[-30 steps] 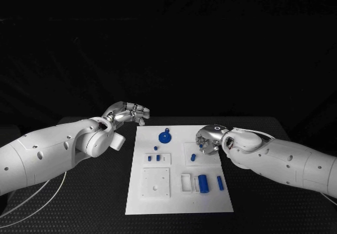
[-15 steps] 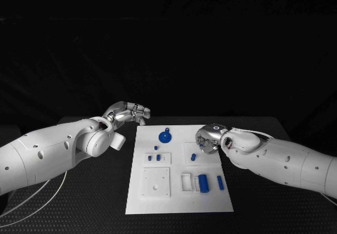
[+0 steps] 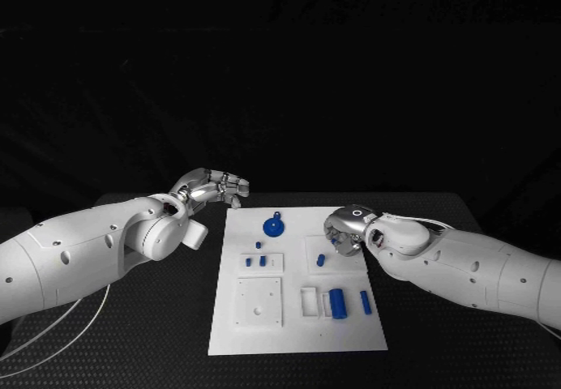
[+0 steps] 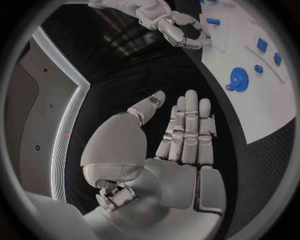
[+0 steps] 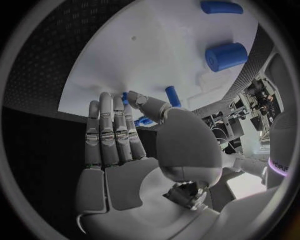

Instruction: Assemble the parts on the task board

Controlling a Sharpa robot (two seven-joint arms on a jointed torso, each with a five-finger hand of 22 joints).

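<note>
The white task board (image 3: pixel 301 339) lies mid-table. On it are a blue gear-shaped part (image 3: pixel 274 227), a small peg (image 3: pixel 320 260), a thick blue cylinder (image 3: pixel 338 303) and a thin rod (image 3: pixel 366 302). My right hand (image 3: pixel 346 230) hovers over the board's far right part, just beyond the peg, fingers bent, with another small blue peg between thumb and fingertips. The right wrist view shows the cylinder (image 5: pixel 225 56), the rod (image 5: pixel 221 7) and the peg (image 5: pixel 172 96) past the fingertips. My left hand (image 3: pixel 214 188) hangs off the board's far left corner, fingers extended and empty (image 4: pixel 184 130); the gear (image 4: pixel 237 78) lies to the right of it.
Two small blue pieces (image 3: pixel 256 261) and a tiny peg (image 3: pixel 259 245) sit on the board's left half, above a square recessed plate (image 3: pixel 259 303). A white rectangular frame (image 3: pixel 311 302) lies beside the cylinder. Black table (image 3: pixel 152 324) surrounds the board.
My right hand and forearm have edged slightly to the left over the board. The left hand and the parts have stayed where they were.
</note>
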